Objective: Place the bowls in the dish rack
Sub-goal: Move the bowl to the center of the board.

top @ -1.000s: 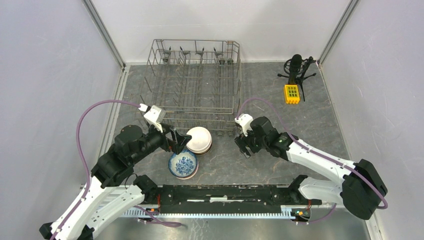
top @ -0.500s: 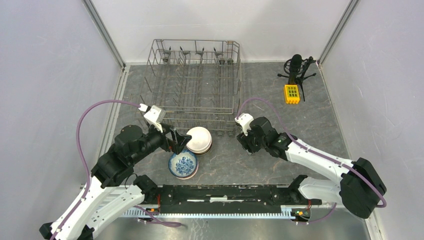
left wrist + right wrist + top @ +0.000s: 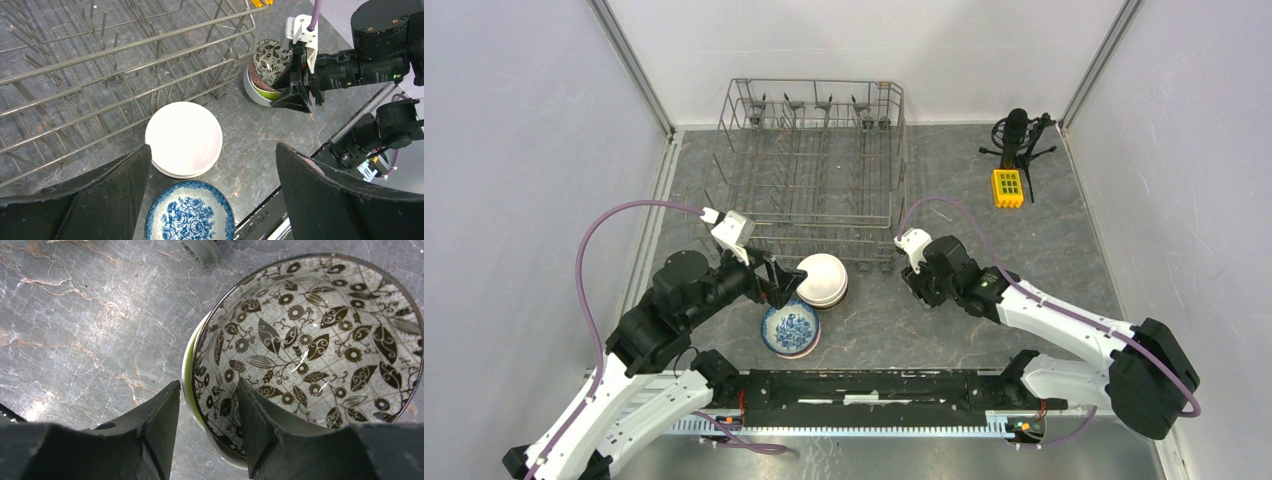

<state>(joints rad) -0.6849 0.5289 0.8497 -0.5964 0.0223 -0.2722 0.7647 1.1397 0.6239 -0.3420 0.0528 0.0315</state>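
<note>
Evidently mid-pickup, the right end effector (image 3: pixel 207 390) straddles the rim of the leaf-patterned bowl (image 3: pixel 310 340) stacked on the bench (image 3: pixel 1024 260) beside the dish rack (image 3: pixel 814 170), clenched or not I cannot tell; next it needs a firm pinch, then a lift over the rack's wall.

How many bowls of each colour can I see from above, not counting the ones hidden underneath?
White bowl: 1
Blue-and-white bowl: 1
Leaf-patterned bowl: 1
Total: 3 on top. A lime green bowl peeks out under the patterned one. Any others underneath cannot be counted.
</note>
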